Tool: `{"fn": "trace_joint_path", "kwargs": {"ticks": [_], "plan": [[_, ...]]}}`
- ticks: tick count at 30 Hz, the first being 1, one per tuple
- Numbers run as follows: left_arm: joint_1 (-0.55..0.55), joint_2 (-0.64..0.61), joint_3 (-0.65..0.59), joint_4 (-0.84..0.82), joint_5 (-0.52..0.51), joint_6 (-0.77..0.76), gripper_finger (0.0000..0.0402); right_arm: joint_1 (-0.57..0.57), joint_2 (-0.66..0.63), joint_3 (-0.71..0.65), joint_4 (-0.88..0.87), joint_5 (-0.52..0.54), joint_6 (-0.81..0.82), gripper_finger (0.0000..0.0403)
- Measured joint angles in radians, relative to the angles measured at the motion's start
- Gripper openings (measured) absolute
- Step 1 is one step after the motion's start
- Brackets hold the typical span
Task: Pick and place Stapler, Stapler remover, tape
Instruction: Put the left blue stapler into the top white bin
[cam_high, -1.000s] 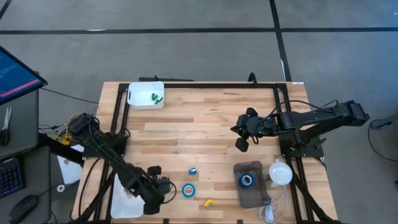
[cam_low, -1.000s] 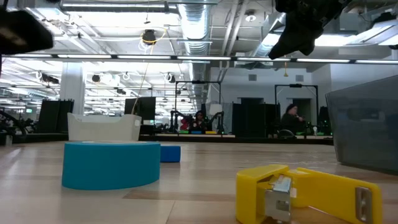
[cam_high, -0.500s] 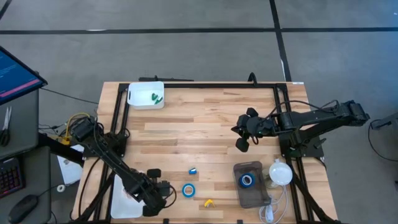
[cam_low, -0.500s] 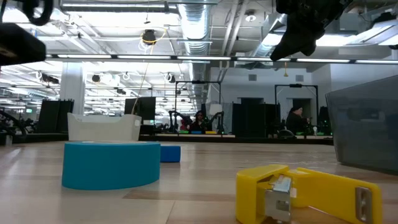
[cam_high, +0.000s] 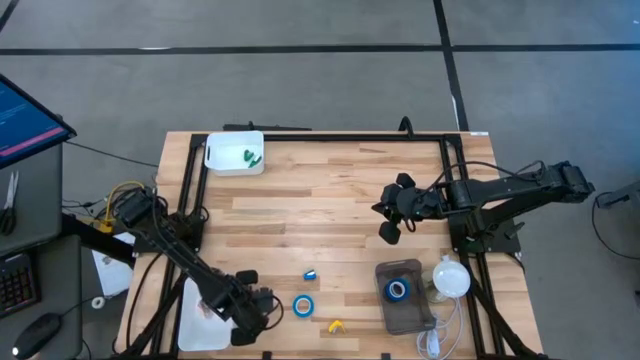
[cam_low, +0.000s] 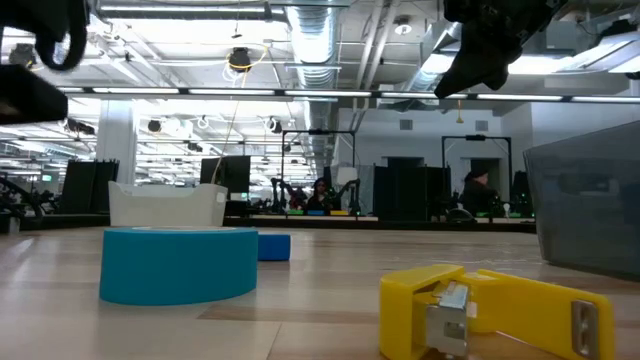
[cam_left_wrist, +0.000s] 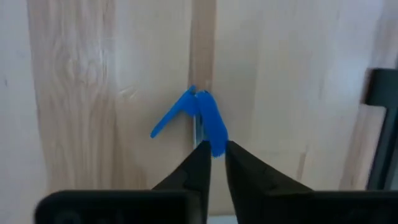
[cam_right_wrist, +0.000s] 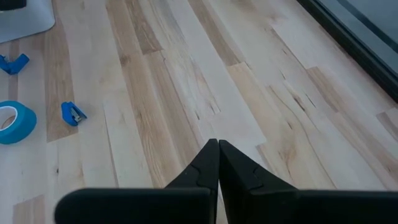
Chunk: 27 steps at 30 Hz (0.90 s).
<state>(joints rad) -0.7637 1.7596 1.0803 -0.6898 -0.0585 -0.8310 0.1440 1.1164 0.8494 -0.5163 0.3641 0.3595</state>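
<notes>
At the table's near left corner the left gripper (cam_high: 262, 305) hangs low over the wood. Its wrist view shows the two fingers (cam_left_wrist: 200, 163) parted by a narrow gap, with a blue staple remover (cam_left_wrist: 198, 121) lying on the boards at their tips; whether they touch it cannot be told. Just to the right lies a roll of blue tape (cam_high: 303, 305), with a small blue stapler (cam_high: 310, 275) a little farther back and a yellow stapler nearer the front edge. A white bin (cam_high: 235, 153) sits at the far left corner. Further right, a grey box (cam_high: 405, 296) holds a second tape roll (cam_high: 398, 290). The right gripper (cam_high: 389, 221) hovers clenched and empty above mid-table.
</notes>
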Motion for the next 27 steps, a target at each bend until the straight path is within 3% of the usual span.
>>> {"fn": "trace_joint_path", "kwargs": {"ticks": [9, 27], "plan": [[0.031, 0.000, -0.030, 0.082, -0.005, -0.012, 0.0108, 0.000, 0.000, 0.000, 0.000, 0.000, 0.000, 0.0000], [0.032, 0.019, -0.029, 0.107, 0.006, -0.086, 0.0154, 0.000, 0.000, 0.000, 0.000, 0.000, -0.001, 0.0000]]}}
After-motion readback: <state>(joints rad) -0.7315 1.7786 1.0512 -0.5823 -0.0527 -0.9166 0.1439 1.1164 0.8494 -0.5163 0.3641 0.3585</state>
